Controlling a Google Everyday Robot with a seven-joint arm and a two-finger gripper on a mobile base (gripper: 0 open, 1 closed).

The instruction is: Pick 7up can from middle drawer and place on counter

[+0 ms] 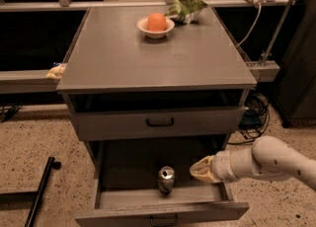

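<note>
The 7up can (166, 179) stands upright on the floor of the open middle drawer (129, 164), near its front wall, silver top and pull tab facing up. My gripper (200, 170) is inside the drawer at the can's right, level with it and a short gap away, pointing left at it. The white arm reaches in from the lower right. The grey counter (158, 60) is the cabinet's top, above the drawers.
A white bowl (155, 28) holding an orange (156, 21) and a green-and-white bag (186, 8) sit at the counter's back. The shallower drawer front (158, 122) above is closed. A black pole (39, 194) lies on the floor at left; cables (254, 117) hang at right.
</note>
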